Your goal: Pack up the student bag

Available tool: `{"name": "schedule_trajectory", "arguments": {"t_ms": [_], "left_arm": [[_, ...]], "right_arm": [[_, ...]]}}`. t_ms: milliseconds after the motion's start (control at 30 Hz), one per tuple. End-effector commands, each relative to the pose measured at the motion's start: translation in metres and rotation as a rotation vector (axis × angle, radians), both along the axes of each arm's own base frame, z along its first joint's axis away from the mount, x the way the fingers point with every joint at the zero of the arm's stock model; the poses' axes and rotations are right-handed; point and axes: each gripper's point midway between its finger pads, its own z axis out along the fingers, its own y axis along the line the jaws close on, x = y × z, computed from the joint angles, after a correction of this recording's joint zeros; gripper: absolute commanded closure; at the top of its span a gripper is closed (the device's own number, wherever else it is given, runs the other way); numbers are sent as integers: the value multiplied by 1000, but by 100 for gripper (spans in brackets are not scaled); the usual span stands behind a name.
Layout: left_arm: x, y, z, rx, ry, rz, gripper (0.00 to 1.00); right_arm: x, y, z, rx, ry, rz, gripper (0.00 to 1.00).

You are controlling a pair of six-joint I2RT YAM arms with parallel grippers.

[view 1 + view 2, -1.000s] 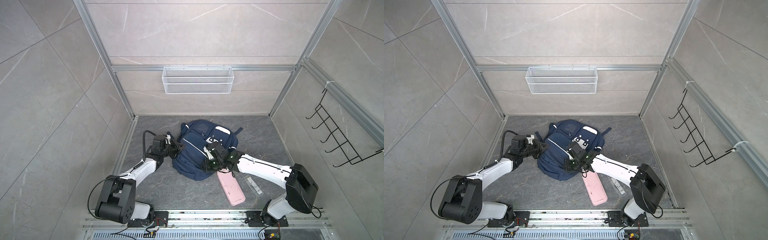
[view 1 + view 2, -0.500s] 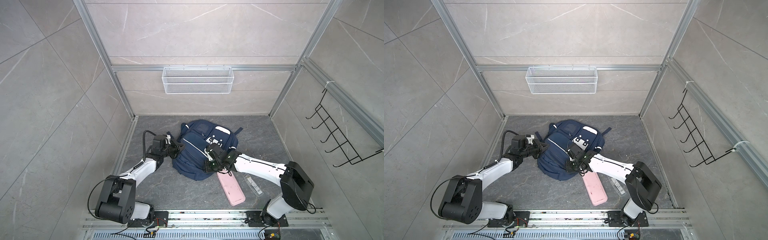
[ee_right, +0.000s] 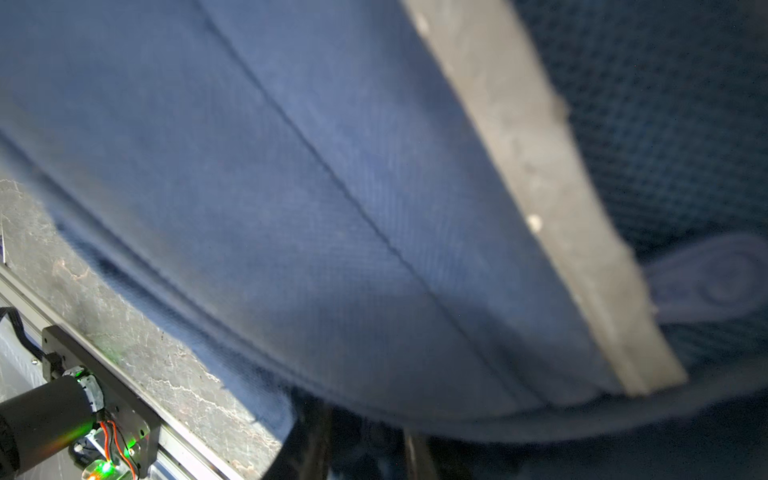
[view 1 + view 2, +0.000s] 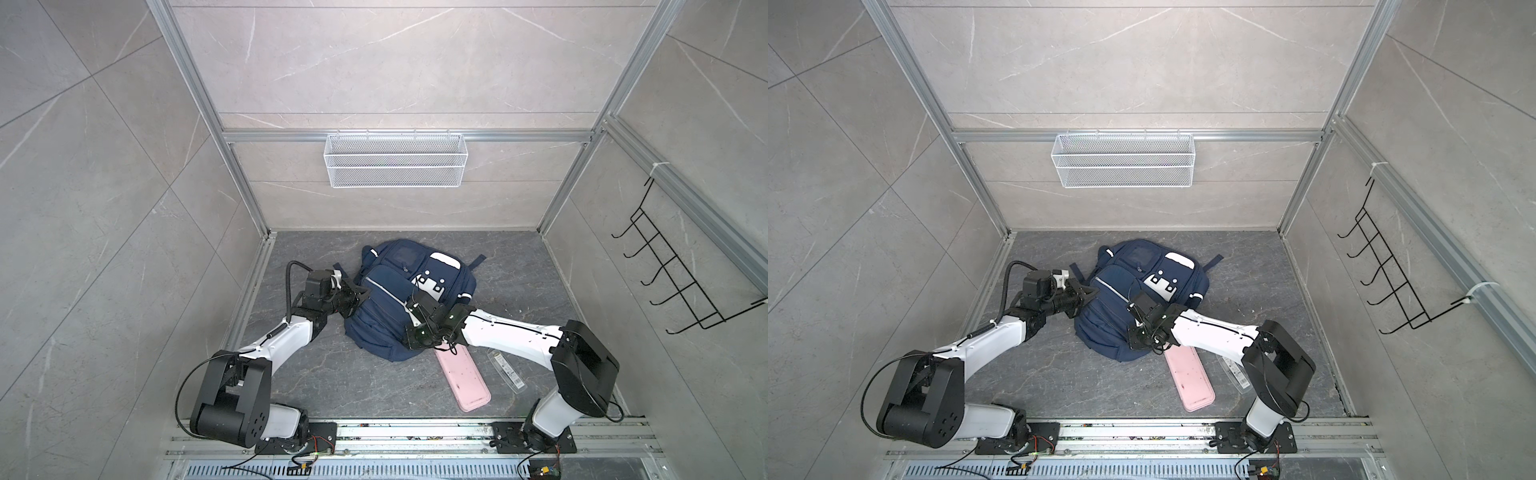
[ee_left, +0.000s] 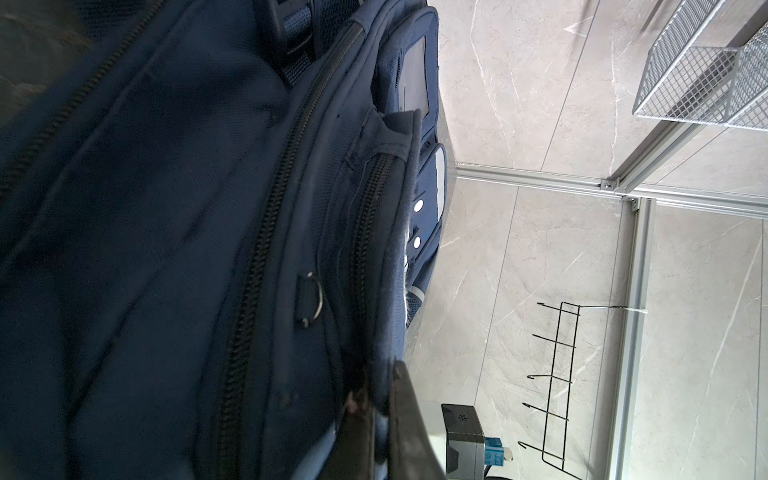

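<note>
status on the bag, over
Left gripper jaws shut on student bag flap. Right gripper at its near edge, jaws unseen. Pink case, clear packet unpacked alongside.

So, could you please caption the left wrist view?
Navy student bag up close, fabric fold pinched in the left tool.

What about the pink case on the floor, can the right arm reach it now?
Probably yes. The pink case lies on the floor right beside the right pincer, with nothing on it. But that pincer is pressed against the student bag.
</note>
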Motion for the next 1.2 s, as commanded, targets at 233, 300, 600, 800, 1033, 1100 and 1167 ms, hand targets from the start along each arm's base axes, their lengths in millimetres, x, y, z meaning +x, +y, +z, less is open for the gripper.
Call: {"name": "schedule_trajectory", "arguments": {"t_ms": [233, 300, 600, 800, 1033, 1100, 1167], "left_arm": [[-4, -10, 27, -43, -88, -65, 100], [-5, -10, 26, -43, -86, -66, 100], [-6, -10, 24, -43, -80, -65, 100], [-8, -9, 23, -43, -77, -65, 100], [-9, -8, 21, -36, -70, -67, 100], [-9, -9, 20, -35, -68, -68, 100], [-7, -8, 20, -29, -67, -65, 100]], "right_arm": [[-4, -9, -6, -93, -15, 21, 68], [-6, -10, -8, -103, -11, 28, 68], [-24, 0, -28, -156, 10, 87, 68], [-21, -11, -39, -228, -17, 64, 73], [-22, -11, -27, -212, -29, 68, 90], [-23, -12, -19, -199, -34, 68, 92], [-25, -13, -7, -183, -49, 67, 96]]}}
